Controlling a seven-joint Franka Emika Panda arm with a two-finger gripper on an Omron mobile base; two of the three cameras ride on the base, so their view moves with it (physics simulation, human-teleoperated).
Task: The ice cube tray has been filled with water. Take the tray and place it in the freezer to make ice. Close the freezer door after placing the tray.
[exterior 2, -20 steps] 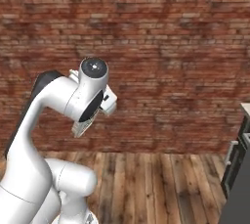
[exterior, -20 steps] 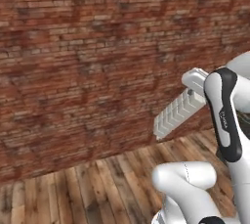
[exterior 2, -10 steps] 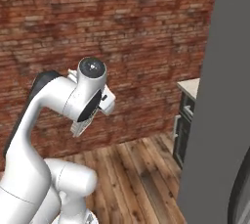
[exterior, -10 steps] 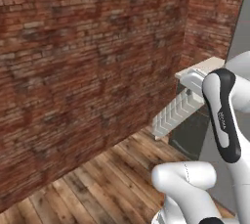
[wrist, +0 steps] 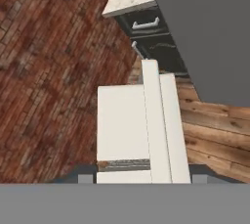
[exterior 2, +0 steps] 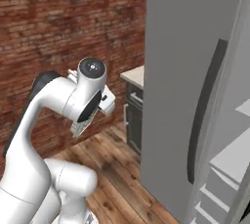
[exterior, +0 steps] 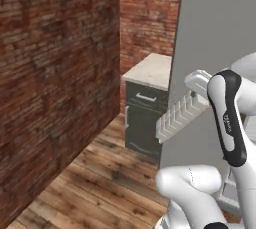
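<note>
Brick wall [exterior: 55,73] at left, swung aside with the turning base; worktop [exterior: 150,70] over dark drawers now ahead. Ice cube tray [exterior: 180,115] aloft, clamped in jaws against grey freezer door [exterior 2: 185,71]. Open wood floor [exterior: 95,178] below; white freezer [exterior 2: 229,169] shelves rightmost.

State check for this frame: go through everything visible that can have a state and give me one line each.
ice cube tray: held off the ground in the hand, tilted, one end sticking out past the arm.
hand: shut on the ice cube tray.
freezer door: swung open, white shelves showing beside it.
cabinet drawer: closed.
</note>
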